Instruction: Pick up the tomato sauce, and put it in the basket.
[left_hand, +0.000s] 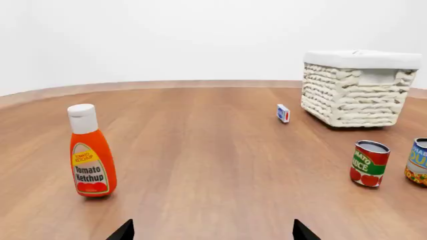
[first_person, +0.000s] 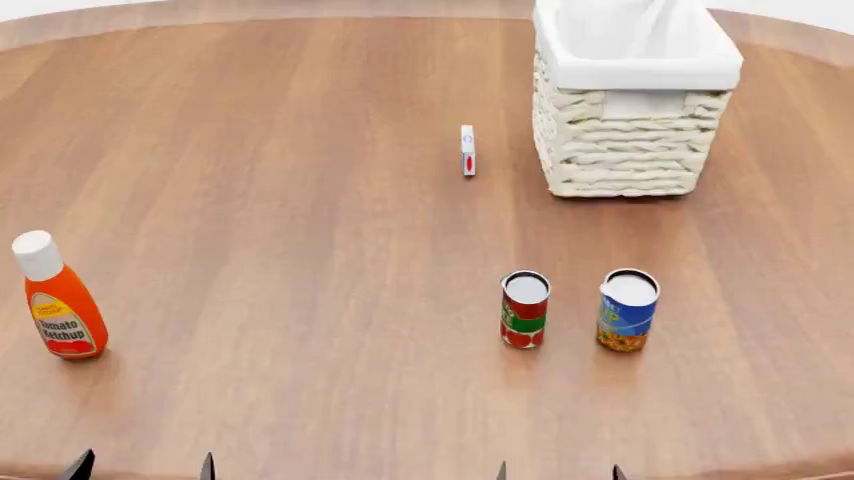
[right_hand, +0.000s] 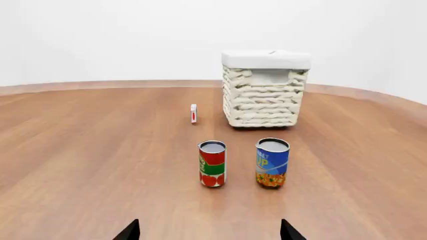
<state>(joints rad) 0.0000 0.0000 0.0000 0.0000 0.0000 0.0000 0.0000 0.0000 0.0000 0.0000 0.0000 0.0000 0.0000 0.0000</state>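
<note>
My right tool (right_hand: 209, 231) hangs low over the near edge of the surface (first_person: 294, 250), its two dark fingertips spread wide and holding nothing; my left tool (left_hand: 212, 231) is the same, released with its tips apart and empty. Straight ahead of the right tool stands the tomato sauce (right_hand: 212, 163), upright on the wood with nothing between it and my fingertips. Just beside it, apart and not touching, stands a blue-and-yellow can (right_hand: 272, 162), also upright. Beyond the two cans, farther back and a little toward my right, sits the basket (first_person: 627, 140), its white lining folded over the rim. A small white-and-red box (first_person: 467, 150) stands on edge near the basket's left side, apart from it. Well off to my left, ahead of the left tool, a ketchup bottle (left_hand: 90, 152) stands upright, far from the cans.
</note>
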